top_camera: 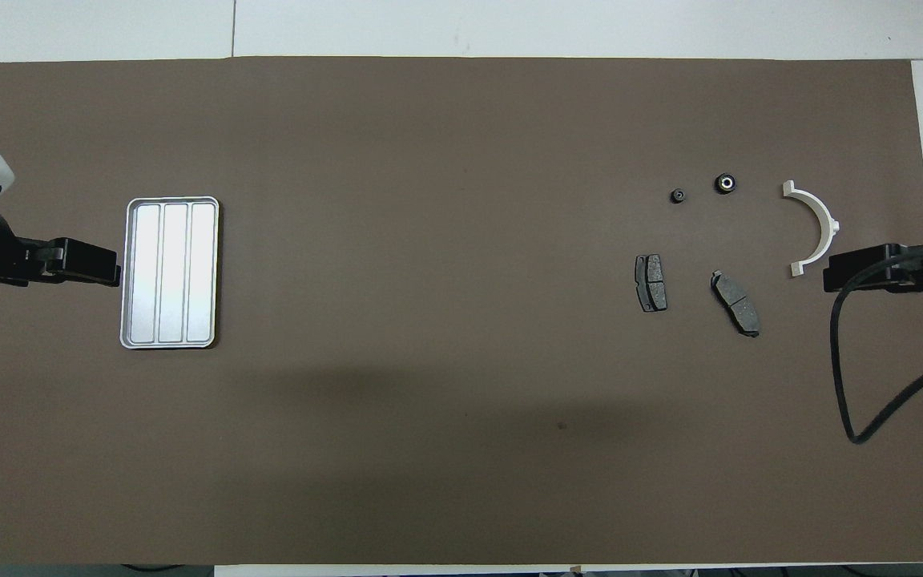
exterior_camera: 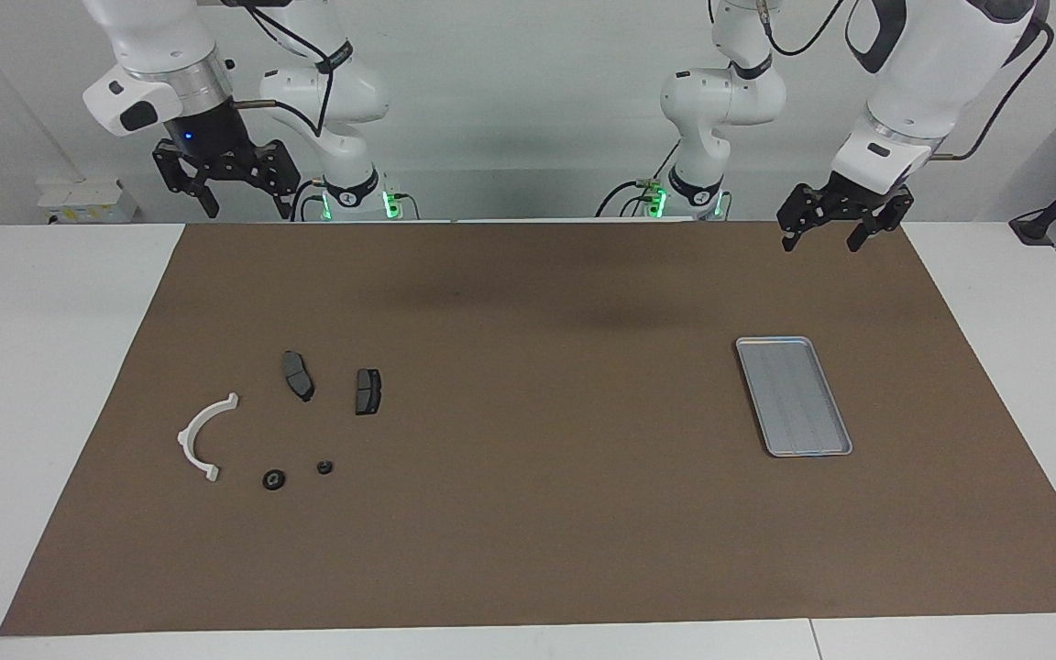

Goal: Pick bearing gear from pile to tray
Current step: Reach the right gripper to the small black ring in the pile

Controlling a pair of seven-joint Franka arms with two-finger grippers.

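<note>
The pile lies at the right arm's end of the brown mat: a white semicircular arc [exterior_camera: 203, 435] [top_camera: 818, 224], two dark grey brake pads [exterior_camera: 298, 375] [exterior_camera: 368, 391] and two small black round pieces [exterior_camera: 273, 478] [exterior_camera: 324, 467]. The round pieces lie farthest from the robots [top_camera: 725, 183] [top_camera: 678, 195]. The silver ribbed tray [exterior_camera: 794, 396] [top_camera: 171, 272] lies at the left arm's end and holds nothing. My right gripper [exterior_camera: 246, 203] [top_camera: 862, 270] hangs open, high over the mat's edge near the arc. My left gripper [exterior_camera: 821, 243] [top_camera: 85, 263] hangs open, high beside the tray.
The brown mat [exterior_camera: 528, 513] covers most of the white table [exterior_camera: 42, 385]. A black cable [top_camera: 854, 385] loops from the right arm over the mat's end. Nothing else lies between pile and tray.
</note>
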